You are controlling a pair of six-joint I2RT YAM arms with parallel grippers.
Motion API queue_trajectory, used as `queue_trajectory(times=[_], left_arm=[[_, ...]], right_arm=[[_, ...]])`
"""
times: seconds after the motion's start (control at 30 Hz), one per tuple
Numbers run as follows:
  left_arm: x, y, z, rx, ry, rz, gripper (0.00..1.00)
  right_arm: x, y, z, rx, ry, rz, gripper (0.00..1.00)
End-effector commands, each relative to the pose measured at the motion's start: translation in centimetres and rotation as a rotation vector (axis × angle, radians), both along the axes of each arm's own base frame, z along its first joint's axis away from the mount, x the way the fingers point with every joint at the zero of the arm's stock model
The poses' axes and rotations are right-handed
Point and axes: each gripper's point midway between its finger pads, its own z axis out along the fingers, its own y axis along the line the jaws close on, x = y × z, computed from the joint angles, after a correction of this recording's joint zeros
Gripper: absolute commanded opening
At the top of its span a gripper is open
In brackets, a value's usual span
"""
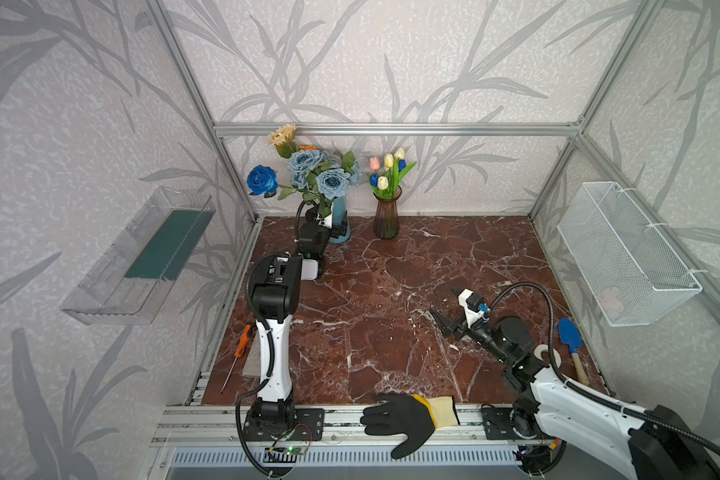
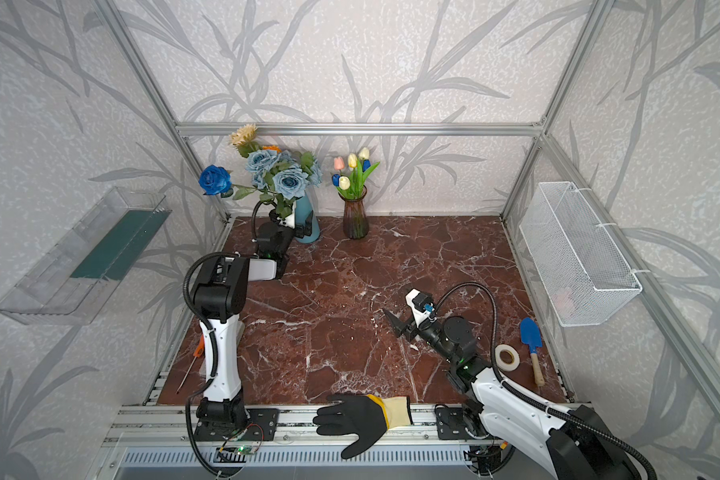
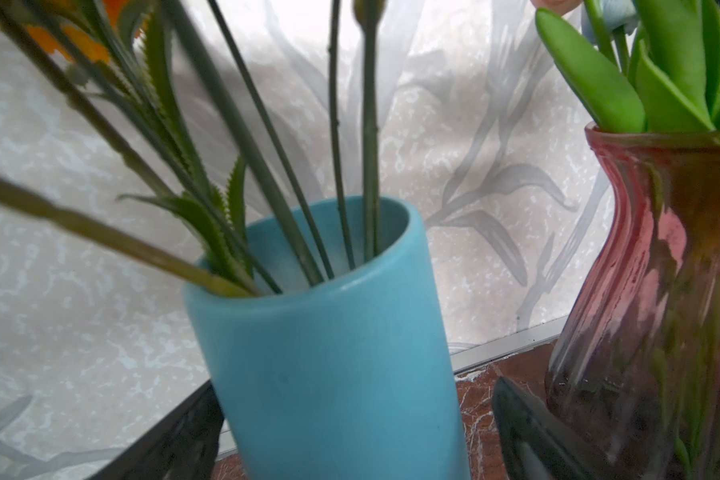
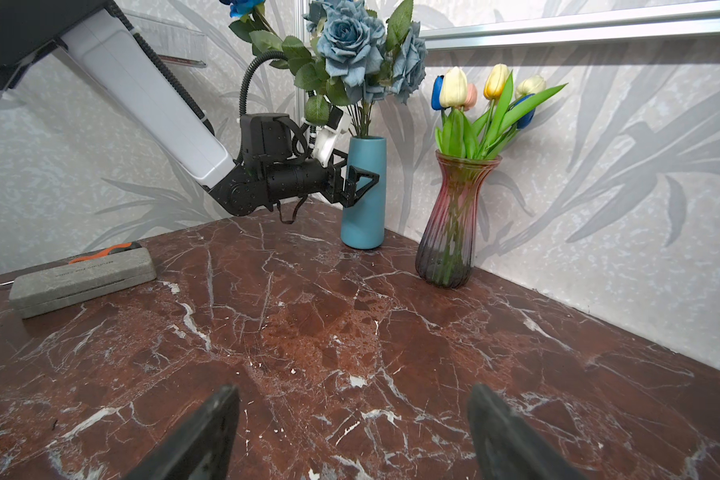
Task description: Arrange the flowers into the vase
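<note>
The flowers stand in two vases at the back wall. A blue vase (image 1: pixel 342 216) (image 3: pixel 337 353) holds dusty-blue roses (image 1: pixel 332 183), a deep-blue rose (image 1: pixel 262 179), a cream daisy (image 1: pixel 282 135) and an orange marigold (image 1: pixel 306 147); their stems (image 3: pixel 242 137) lean in its mouth. A red glass vase (image 1: pixel 387 216) (image 4: pixel 454 224) holds small tulips (image 1: pixel 388 170). My left gripper (image 3: pixel 346 415) (image 4: pixel 366 178) is open, its jaws straddling the blue vase's body with a gap on one side. My right gripper (image 1: pixel 447 305) (image 4: pixel 352 390) hangs open over bare marble, holding nothing.
A black glove (image 1: pixel 404 417) lies on the front rail. An orange screwdriver (image 1: pixel 238 353) and a grey case (image 4: pixel 82 280) are at the left edge. A blue trowel (image 1: pixel 570 340) and a tape roll (image 2: pixel 506 356) lie at the right. A wire basket (image 1: pixel 624 257) hangs on the right wall.
</note>
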Motion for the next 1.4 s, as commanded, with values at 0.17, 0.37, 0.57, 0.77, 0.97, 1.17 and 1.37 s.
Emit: queue_trajectory(times=[0.17,0.37,0.57,0.77,0.97,1.17,1.37], left_arm=[[-0.5,0.3,5.5,-0.003,-0.106,0.002,0.99],[-1.4,0.3,7.4,-0.025,-0.153,-0.002,0.99],[-2.2,0.8,6.7,-0.02,-0.149,0.018,0.99],[-3.6,1.1,5.8,-0.019,-0.141,0.034,0.99],[-5.3,1.8,4.2,-0.018,-0.129,0.067,0.99],[-9.5,1.8,3.3,-0.014,-0.125,0.091,0.99],[-14.8,1.1,1.4,0.027,-0.047,0.181,0.99]], right_arm=[[0.2,0.8,1.6,0.016,-0.032,0.03,0.86],[0.3,0.9,1.4,0.01,-0.03,0.03,0.86],[0.3,0.9,1.4,0.008,-0.028,0.032,0.86],[0.2,1.0,1.4,0.008,-0.026,0.036,0.86],[0.2,1.0,1.3,0.006,-0.026,0.039,0.86],[0.5,0.9,1.2,0.002,-0.022,0.025,0.87],[1.8,-0.5,1.7,0.033,-0.05,-0.088,0.9]])
